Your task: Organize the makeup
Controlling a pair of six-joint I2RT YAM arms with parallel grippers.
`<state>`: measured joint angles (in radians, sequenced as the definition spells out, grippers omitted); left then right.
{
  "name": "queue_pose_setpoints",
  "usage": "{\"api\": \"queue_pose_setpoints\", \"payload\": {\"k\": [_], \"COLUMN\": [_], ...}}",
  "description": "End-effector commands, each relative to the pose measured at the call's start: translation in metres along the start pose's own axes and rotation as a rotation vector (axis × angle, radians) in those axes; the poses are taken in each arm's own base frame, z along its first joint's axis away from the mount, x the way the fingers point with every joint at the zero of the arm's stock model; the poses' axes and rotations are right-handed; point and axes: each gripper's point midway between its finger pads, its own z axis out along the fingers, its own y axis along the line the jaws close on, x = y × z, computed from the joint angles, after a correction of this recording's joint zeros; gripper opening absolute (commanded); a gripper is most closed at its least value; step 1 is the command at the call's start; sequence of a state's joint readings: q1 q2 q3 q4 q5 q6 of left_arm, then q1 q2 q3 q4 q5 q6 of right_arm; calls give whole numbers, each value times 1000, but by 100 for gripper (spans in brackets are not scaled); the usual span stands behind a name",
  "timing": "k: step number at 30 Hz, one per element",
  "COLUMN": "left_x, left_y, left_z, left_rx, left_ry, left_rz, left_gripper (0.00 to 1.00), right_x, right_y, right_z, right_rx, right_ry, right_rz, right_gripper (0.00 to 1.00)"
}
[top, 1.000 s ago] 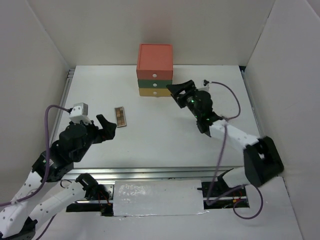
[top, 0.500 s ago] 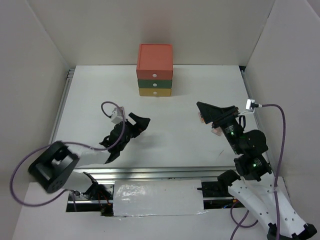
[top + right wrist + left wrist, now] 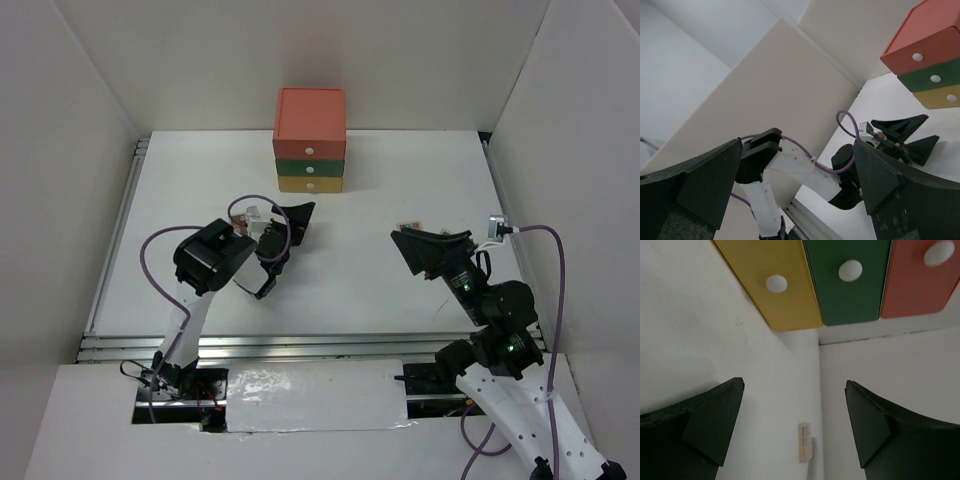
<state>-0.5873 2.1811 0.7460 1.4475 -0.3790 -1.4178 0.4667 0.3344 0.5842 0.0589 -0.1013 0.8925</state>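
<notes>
My left gripper (image 3: 292, 222) is open and empty, held low over the table just in front of the stacked red, green and yellow drawer box (image 3: 311, 140). In the left wrist view the gripper (image 3: 795, 385) faces the closed drawer fronts (image 3: 847, 285). A brown palette (image 3: 240, 227) is mostly hidden under the left wrist. My right gripper (image 3: 430, 245) is open and empty, raised over the right half of the table; its wrist view (image 3: 798, 145) looks across at the left arm (image 3: 805, 170). A small tan item (image 3: 410, 221) peeks out behind it. Another small makeup item peeks out there too.
White walls enclose the table on the left, back and right. The drawer box (image 3: 927, 65) stands against the back wall with all drawers closed. A metal rail (image 3: 280, 345) runs along the near edge. Purple cables loop off both wrists.
My left gripper has swung forward and right, from the left side up to the front of the drawer box. My right gripper has drawn back from the box to the right side.
</notes>
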Motion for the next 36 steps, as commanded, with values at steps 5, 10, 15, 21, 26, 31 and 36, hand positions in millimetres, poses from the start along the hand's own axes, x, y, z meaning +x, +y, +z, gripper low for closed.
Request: {"api": "queue_pose_setpoints", "payload": {"k": [5,10,15,21,26,31,36], "left_x": [-12,-2,-5,-9,-15,-21,-31], "left_y": [1,9,30,35,35,39,42], "left_z": [26,47,51,69,82,89,101], "left_rx": [78,-16,-138,-176,-184,-188,-204], "left_ry": [-129,-128,-185,-207,-220,-238,-250], "left_rz": [-230,-224,-194,-180,-166,-180,-163], "left_gripper": [95,90,82,73,73,70,66], "right_x": [-21,-33,-36,-34,-29,-25,-22], "right_y": [11,19,22,28,26,25,26], "right_z": [-13,-26,-35,-40,-39,-38,-37], "right_rx": [-57,-74,-100,-126,-139,-142,-157], "right_ry": [-119,-180,-210,-199,-190,-179,-167], "right_rz": [-35,-58,-54,-41,-22,-13,-3], "right_gripper": [100,100,100,100,100,100,100]}}
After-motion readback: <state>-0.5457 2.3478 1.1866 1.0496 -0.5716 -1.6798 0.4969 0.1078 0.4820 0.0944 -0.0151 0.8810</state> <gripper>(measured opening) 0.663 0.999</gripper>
